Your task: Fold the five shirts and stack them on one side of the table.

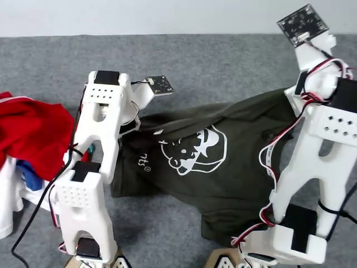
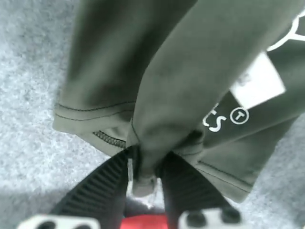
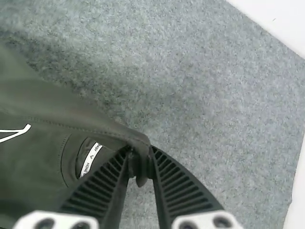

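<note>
A dark olive shirt (image 1: pixel 212 162) with a white animal print lies spread between the two arms on the grey felt. My left gripper (image 2: pixel 143 167) is shut on a bunched fold of its hem, and the cloth (image 2: pixel 190 71) hangs away from the jaws. In the high view that gripper (image 1: pixel 133 124) sits at the shirt's left edge. My right gripper (image 3: pixel 139 164) is shut on the shirt's collar edge (image 3: pixel 62 138), near a small white label (image 3: pixel 90 157). It holds the shirt's far right corner (image 1: pixel 291 96) in the high view.
A heap of other shirts, red (image 1: pixel 30 131) on top with white and blue (image 1: pixel 22 178) beneath, lies at the table's left edge. Grey felt (image 1: pixel 223 61) stretches bare behind the olive shirt. The table's pale edge (image 3: pixel 281 14) runs close to the right gripper.
</note>
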{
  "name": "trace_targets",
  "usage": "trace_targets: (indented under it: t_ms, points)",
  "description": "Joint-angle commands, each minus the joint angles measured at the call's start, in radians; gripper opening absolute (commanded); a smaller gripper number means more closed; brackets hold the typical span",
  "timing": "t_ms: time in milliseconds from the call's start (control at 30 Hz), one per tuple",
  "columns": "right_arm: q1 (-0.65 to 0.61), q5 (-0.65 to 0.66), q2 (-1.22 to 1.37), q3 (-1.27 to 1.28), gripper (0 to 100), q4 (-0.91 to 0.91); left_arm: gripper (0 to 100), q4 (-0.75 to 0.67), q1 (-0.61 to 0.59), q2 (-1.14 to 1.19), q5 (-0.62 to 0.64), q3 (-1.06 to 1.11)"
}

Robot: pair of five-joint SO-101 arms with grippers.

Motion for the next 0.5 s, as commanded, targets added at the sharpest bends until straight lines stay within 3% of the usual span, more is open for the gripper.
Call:
trace_targets:
  t_ms: [0, 467]
  points:
    - [0.005, -0.012, -0.021, -0.018, 1.0, 0.004, 1, 0.029, -0.003, -0.009, -0.008, -0.053]
    - [0.007, -0.012, -0.021, -0.018, 1.0, 0.004, 1, 0.031, -0.002, -0.037, -0.006, -0.097]
